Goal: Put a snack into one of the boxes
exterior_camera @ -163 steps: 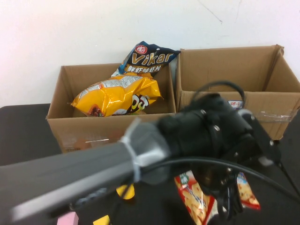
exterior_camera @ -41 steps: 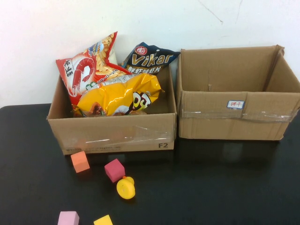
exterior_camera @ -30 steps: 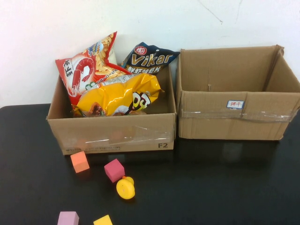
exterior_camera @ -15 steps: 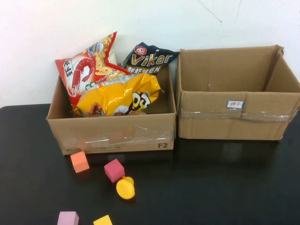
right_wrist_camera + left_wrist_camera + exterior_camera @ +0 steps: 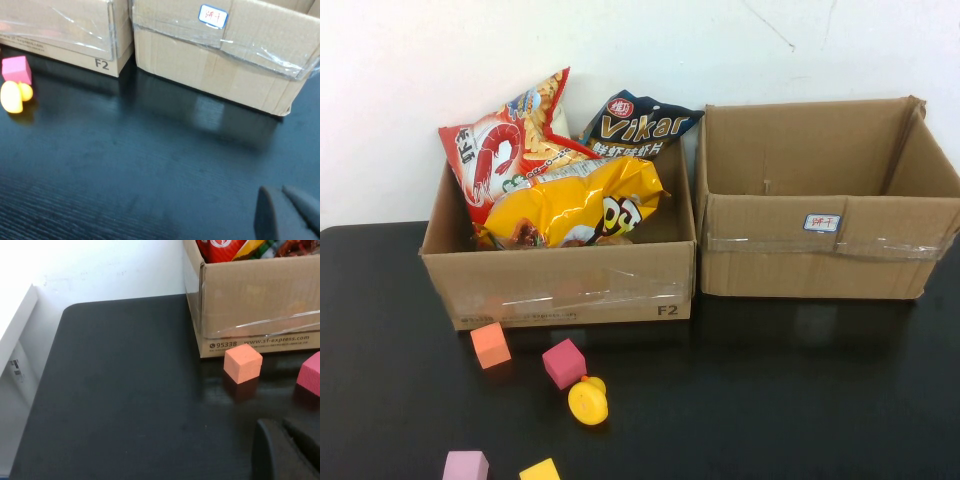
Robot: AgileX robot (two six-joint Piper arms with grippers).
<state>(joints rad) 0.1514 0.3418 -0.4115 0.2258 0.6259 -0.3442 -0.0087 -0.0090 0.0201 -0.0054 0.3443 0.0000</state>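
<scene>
High view: two open cardboard boxes stand side by side along the back edge of the black table (image 5: 800, 400), against the white wall (image 5: 420, 80). The left box (image 5: 560, 285) holds three snack bags: a red shrimp-chip bag (image 5: 505, 150) leaning up over its left rim, a yellow bag (image 5: 570, 205) lying across the middle, and a dark blue bag (image 5: 640, 125) propped at the back corner. The right box (image 5: 820, 255) shows only bare cardboard inside, and its near wall touches or nearly touches the left box. In front of the left box lie an orange cube (image 5: 490, 344), a magenta cube (image 5: 564, 362) and a yellow toy (image 5: 587, 400) just beside it; a pink cube (image 5: 466, 466) and a yellow cube (image 5: 539, 470) sit at the near edge. The table in front of the right box is open, dark surface. No arm reaches into this view.

From the left wrist camera, the left gripper (image 5: 287, 450) hovers well above the table, back from the orange cube (image 5: 243, 362) and the left box; its fingers sit close together with nothing between them. From the right wrist camera, the right gripper (image 5: 287, 212) hangs over bare table in front of the right box, fingers likewise nearly together and holding nothing.
</scene>
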